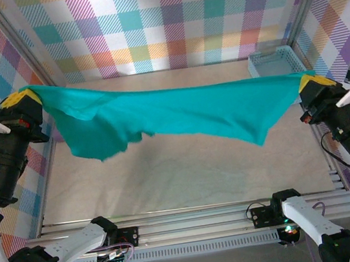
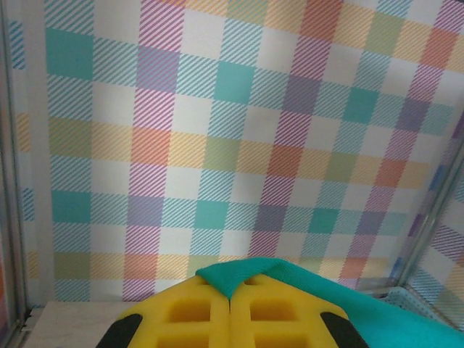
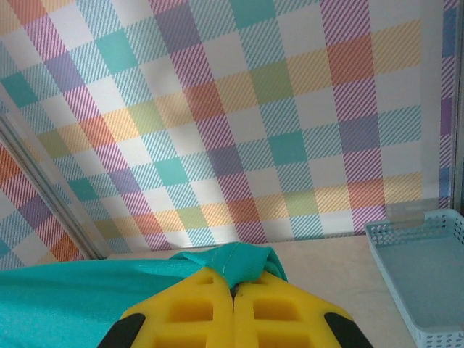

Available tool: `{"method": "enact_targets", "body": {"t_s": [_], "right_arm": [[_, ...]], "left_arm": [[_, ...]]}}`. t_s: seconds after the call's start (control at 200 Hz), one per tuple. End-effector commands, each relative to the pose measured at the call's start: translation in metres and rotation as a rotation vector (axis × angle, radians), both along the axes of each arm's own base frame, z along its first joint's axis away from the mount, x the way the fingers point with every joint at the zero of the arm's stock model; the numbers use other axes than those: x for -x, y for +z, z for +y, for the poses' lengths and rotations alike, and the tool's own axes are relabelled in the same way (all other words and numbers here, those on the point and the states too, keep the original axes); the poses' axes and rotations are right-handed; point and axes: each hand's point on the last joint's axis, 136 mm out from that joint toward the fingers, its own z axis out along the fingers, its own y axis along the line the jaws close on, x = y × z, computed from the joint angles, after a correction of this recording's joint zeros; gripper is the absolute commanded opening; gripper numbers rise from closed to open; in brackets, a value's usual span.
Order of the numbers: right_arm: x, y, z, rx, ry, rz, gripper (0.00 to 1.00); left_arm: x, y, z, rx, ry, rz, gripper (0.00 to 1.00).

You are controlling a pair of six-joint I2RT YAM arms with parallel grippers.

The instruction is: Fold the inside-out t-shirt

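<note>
The teal-green inside-out t-shirt (image 1: 179,114) hangs stretched in the air across the table, held at both ends. My left gripper (image 1: 28,95) is at the far left, raised, shut on one edge of the shirt; its yellow fingers (image 2: 188,312) pinch a teal fold (image 2: 235,279). My right gripper (image 1: 308,80) is at the far right, shut on the other end; a hemmed corner (image 3: 243,264) sticks up between its yellow fingers (image 3: 199,312). The shirt's middle sags and a crumpled part droops at the left (image 1: 98,138).
A pale blue perforated basket (image 1: 273,62) stands at the back right corner, seen close in the right wrist view as the basket (image 3: 420,268). The beige table surface (image 1: 180,169) lies under the shirt. Checked walls enclose the back and sides; metal frame rails (image 1: 193,216) run along the front.
</note>
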Motion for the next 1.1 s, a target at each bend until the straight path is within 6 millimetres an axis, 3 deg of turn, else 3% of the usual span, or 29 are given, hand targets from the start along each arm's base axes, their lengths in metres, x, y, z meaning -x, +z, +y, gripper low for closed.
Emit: {"method": "enact_targets", "body": {"t_s": [0.0, 0.165, 0.305, 0.405, 0.54, 0.645, 0.785, 0.795, 0.87, 0.93, 0.995, 1.095], "right_arm": [[0.006, 0.01, -0.004, 0.027, -0.021, -0.028, 0.05], [-0.019, 0.005, -0.002, 0.048, -0.023, 0.003, 0.05], [-0.059, -0.013, 0.0, 0.078, -0.038, 0.05, 0.05], [-0.095, -0.035, 0.0, 0.104, -0.054, 0.1, 0.06], [-0.163, -0.088, 0.005, 0.133, -0.063, 0.21, 0.06], [-0.23, -0.142, 0.009, 0.158, -0.079, 0.282, 0.09], [-0.346, -0.242, 0.015, 0.188, -0.109, 0.396, 0.14], [-0.354, -0.249, 0.016, 0.188, -0.11, 0.406, 0.15], [-0.411, -0.307, 0.023, 0.195, -0.104, 0.515, 0.26], [-0.445, -0.348, 0.027, 0.19, -0.102, 0.605, 0.37], [-0.466, -0.37, 0.03, 0.188, -0.1, 0.656, 0.45], [-0.467, -0.381, 0.039, 0.183, -0.067, 0.697, 0.5]], "left_arm": [[0.005, 0.022, 0.005, 0.03, 0.007, -0.062, 0.0], [-0.029, 0.018, 0.003, -0.031, 0.134, -0.014, 0.0], [-0.073, 0.002, -0.01, -0.13, 0.232, 0.05, 0.0], [-0.109, -0.022, -0.016, -0.172, 0.275, 0.119, 0.0], [-0.181, -0.09, -0.013, -0.163, 0.298, 0.27, 0.0], [-0.255, -0.166, -0.019, -0.165, 0.271, 0.402, 0.0], [-0.366, -0.284, -0.032, -0.182, 0.258, 0.576, 0.01], [-0.371, -0.284, -0.033, -0.173, 0.254, 0.574, 0.01], [-0.426, -0.356, -0.042, -0.173, 0.239, 0.713, 0.1], [-0.455, -0.382, -0.053, -0.162, 0.209, 0.775, 0.24], [-0.471, -0.394, -0.064, -0.133, 0.169, 0.8, 0.37], [-0.473, -0.395, -0.076, -0.091, 0.113, 0.813, 0.52]]}}
